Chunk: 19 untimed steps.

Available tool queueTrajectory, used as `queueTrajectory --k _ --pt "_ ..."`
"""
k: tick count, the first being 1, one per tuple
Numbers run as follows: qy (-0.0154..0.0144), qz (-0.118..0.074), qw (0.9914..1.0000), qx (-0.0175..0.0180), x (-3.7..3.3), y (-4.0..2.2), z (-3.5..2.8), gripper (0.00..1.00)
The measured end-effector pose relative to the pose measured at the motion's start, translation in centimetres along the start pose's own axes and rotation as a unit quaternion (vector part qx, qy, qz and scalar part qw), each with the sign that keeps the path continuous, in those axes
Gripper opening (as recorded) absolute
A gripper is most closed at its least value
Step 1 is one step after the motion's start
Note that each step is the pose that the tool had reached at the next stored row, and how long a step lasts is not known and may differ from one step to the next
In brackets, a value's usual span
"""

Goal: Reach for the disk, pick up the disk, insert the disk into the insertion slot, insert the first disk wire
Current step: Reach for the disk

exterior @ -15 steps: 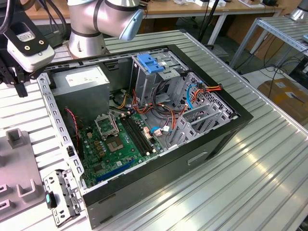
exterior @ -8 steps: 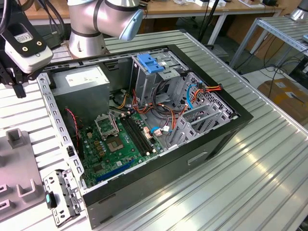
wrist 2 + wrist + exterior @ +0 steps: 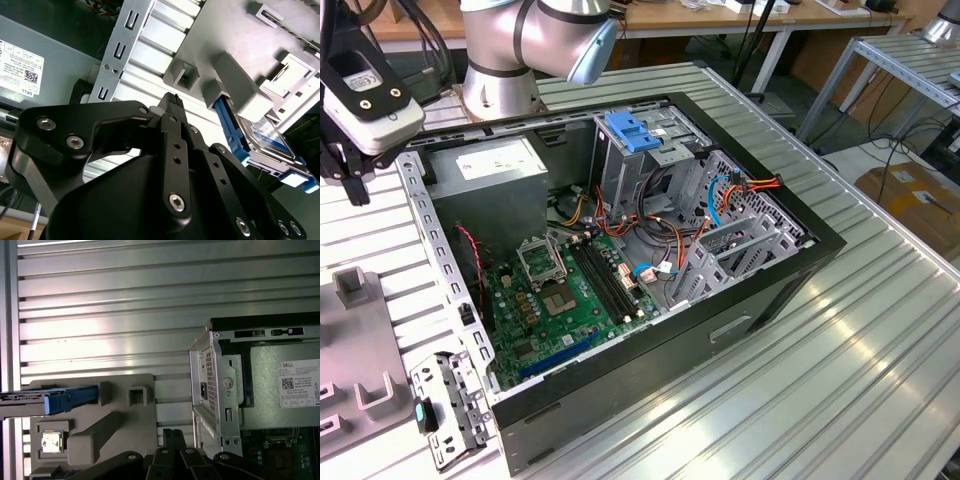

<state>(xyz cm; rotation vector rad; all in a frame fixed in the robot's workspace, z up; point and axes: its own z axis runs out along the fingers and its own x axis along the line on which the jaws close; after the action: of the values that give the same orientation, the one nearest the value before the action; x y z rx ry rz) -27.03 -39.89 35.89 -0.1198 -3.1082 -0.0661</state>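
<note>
The disk, a dark drive in a bright blue carrier, stands on edge in a grey holder block on the ribbed table. In the first wrist view the disk shows edge-on in the same holder. My gripper hangs above the table beside the open computer case, a short way from the disk, with its fingers together and nothing between them. In the exterior view my gripper is at the far left. The insertion slot, a low grey perforated cage, sits inside the case toward that view's right.
The open computer case holds a green motherboard, a power supply, loose orange and blue wires and a taller cage with a blue cap. A detached metal bracket lies by the case's near corner.
</note>
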Motion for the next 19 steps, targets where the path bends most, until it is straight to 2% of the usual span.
queueTrajectory --k 19 --pt "0.0022 0.000 1.00000 0.0002 0.80 -0.08 0.32 0.11"
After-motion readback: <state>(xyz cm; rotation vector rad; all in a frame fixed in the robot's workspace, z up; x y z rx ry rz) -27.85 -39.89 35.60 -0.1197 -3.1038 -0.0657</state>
